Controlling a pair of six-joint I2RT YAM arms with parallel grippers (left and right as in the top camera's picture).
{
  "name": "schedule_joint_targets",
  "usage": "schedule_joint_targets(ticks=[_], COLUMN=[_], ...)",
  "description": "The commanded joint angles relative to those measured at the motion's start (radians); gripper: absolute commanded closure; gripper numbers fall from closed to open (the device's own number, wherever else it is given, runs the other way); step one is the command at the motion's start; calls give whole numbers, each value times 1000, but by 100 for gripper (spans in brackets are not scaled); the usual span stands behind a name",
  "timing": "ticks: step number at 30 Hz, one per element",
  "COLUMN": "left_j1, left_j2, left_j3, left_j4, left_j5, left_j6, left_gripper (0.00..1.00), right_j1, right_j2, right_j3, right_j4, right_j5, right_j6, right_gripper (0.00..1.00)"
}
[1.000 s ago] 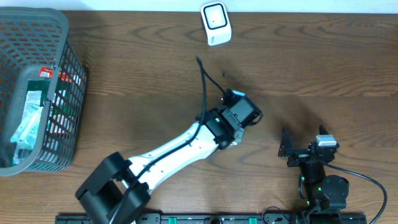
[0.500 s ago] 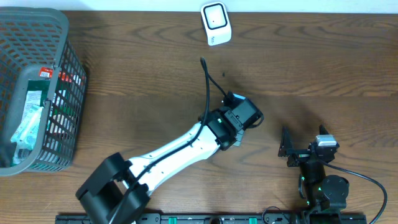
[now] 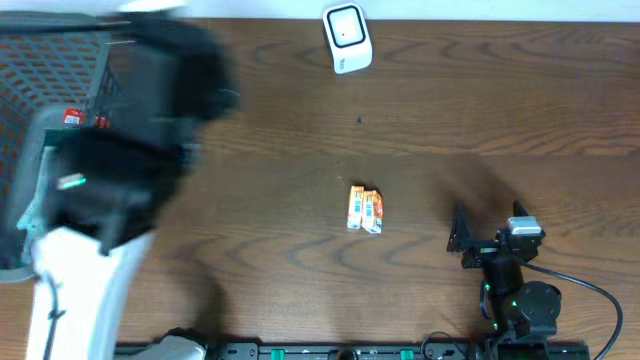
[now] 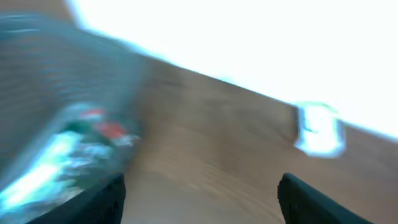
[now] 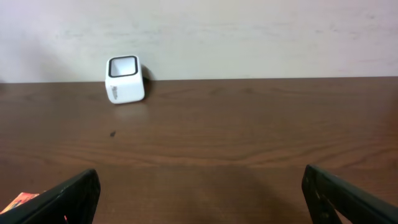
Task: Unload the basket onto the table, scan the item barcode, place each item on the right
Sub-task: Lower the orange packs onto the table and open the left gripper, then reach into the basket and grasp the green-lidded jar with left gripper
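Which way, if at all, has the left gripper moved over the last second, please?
Yes: left gripper swung left, from below the scanner toward the basket, leaving the packet behind.

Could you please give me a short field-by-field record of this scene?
item: small orange-and-white packet, lying on the table, held by neither hand
scanner: white, at the table's far edge
basket: grey mesh, far left, with packaged goods inside
left hand: open, empty, blurred, by the basket
right hand: open, empty, right of the item
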State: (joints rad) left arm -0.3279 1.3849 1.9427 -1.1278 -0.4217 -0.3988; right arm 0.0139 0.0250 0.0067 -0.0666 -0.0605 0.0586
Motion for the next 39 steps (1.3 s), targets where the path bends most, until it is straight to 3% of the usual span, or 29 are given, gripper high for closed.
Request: schedule_joint_targets(ticks=[1, 7, 12, 17, 22, 26, 39], left_j1=[245, 663, 795, 844, 851, 855, 872], left_j2=[-23, 0, 74, 200, 331, 449, 597], left_j3=[0, -38, -97, -107, -107, -107, -107], left_j4=[-56, -135, -119, -126, -194, -198, -135], left_j5=[-43, -32, -21, 185, 209, 277, 406], left_j6=[26, 24, 59, 280, 303, 397, 561], left_gripper=[18, 10, 7, 6, 5, 2, 2], right_j1=[-6, -6, -5, 20, 24, 24, 24], right_j2=[0, 0, 0, 0, 0, 0, 0], right_j3=[-1, -1, -1, -1, -1, -1, -1], right_j4=[-3, -3, -3, -3, -3, -3, -3], right_j5=[-8, -8, -8, -8, -8, -8, -8], right_j6=[-11, -11, -11, -11, -11, -11, -11], right_gripper=[1, 1, 1, 1, 1, 1, 1])
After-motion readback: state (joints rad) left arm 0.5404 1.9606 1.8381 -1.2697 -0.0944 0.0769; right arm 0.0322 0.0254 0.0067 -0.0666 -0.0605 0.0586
